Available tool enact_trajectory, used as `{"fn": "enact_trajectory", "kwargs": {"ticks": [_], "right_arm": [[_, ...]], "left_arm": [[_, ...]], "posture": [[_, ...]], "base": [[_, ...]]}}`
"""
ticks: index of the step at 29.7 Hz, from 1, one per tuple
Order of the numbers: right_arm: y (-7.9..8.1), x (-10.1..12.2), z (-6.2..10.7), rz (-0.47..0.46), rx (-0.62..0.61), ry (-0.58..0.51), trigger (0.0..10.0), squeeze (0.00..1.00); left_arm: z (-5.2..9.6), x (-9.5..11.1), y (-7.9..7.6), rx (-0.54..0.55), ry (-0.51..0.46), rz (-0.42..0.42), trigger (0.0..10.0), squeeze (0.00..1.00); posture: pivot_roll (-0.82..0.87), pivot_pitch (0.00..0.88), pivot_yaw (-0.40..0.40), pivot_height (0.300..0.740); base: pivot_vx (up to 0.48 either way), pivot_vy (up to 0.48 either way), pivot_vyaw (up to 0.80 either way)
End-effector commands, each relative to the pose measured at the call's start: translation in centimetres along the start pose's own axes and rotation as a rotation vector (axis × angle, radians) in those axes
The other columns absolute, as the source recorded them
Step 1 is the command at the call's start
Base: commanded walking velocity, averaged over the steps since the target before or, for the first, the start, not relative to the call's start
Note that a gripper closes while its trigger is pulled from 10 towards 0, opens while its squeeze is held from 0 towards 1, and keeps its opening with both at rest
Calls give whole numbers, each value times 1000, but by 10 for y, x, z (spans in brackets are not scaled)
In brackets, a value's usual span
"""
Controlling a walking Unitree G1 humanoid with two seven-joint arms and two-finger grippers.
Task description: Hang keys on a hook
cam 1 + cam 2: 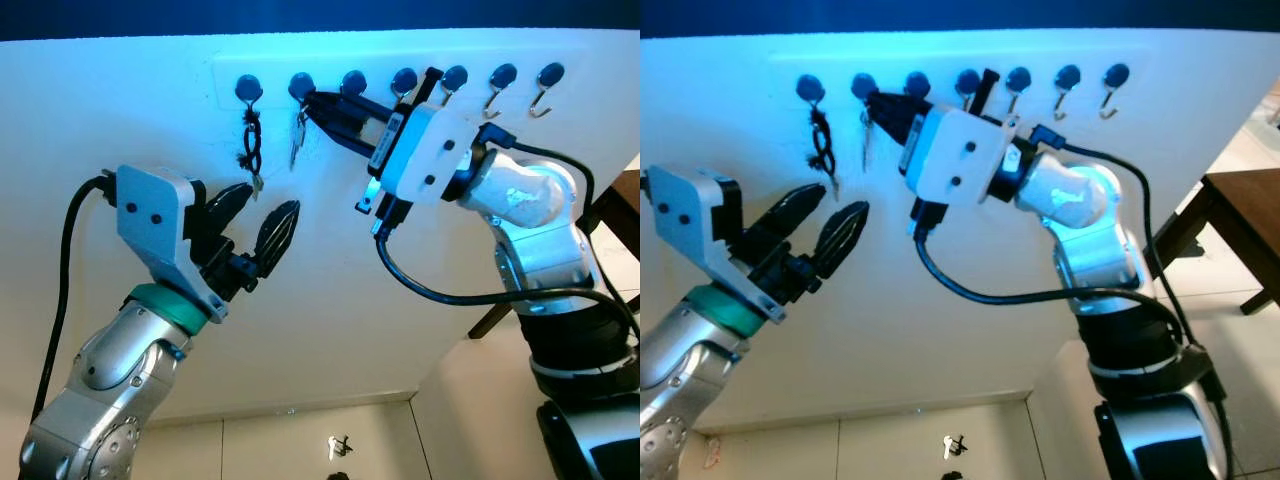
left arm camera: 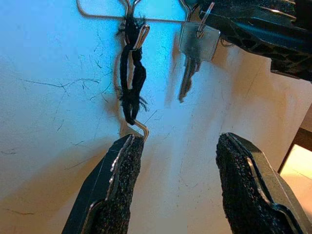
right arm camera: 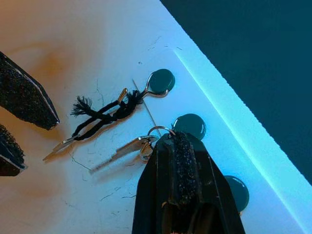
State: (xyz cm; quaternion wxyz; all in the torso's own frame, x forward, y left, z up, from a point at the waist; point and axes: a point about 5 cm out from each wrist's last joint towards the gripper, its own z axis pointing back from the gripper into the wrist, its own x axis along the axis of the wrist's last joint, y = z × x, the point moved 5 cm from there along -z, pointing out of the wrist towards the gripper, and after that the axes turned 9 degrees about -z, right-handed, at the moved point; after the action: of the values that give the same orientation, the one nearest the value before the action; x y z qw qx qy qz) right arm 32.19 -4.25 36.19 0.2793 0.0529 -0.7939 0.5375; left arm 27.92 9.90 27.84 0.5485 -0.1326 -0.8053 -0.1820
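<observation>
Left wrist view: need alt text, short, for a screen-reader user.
A silver key on a small ring is held in front of a wall hook beside a frayed black cord loop on the next hook, against a cracked white wall. The left tool points up below them, its two black textured fingers open; the right tool holds the key's ring.

- left arm [image 1: 110,385]: silver shell, teal wrist ring, white bracket with two dark screws, black cable
- right arm [image 1: 545,240]: silver, white wrist housing, looping black cable
- fingers [image 2: 119,185]: black, textured pads
</observation>
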Motion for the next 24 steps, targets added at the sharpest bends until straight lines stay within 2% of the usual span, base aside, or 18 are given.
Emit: {"fn": "enact_trajectory", "kwargs": {"ticks": [1,10,24], "right_arm": [[4,3,0,5,21,-6,10000,0],[19,3,7,-32,66,0,10000,0],[21,-5,15,-37,65,48,10000,0]], "left_arm": [[-1,-3,-1,-4,9,10,10000,0],[0,-3,0,-5,13,9,10000,0],[-1,-3,0,-7,15,9,10000,0]], "posture": [[-69,67,89,740],[-69,72,92,740],[-70,74,96,740]], "base": [[0,0,0],[0,0,0],[0,0,0]]}}
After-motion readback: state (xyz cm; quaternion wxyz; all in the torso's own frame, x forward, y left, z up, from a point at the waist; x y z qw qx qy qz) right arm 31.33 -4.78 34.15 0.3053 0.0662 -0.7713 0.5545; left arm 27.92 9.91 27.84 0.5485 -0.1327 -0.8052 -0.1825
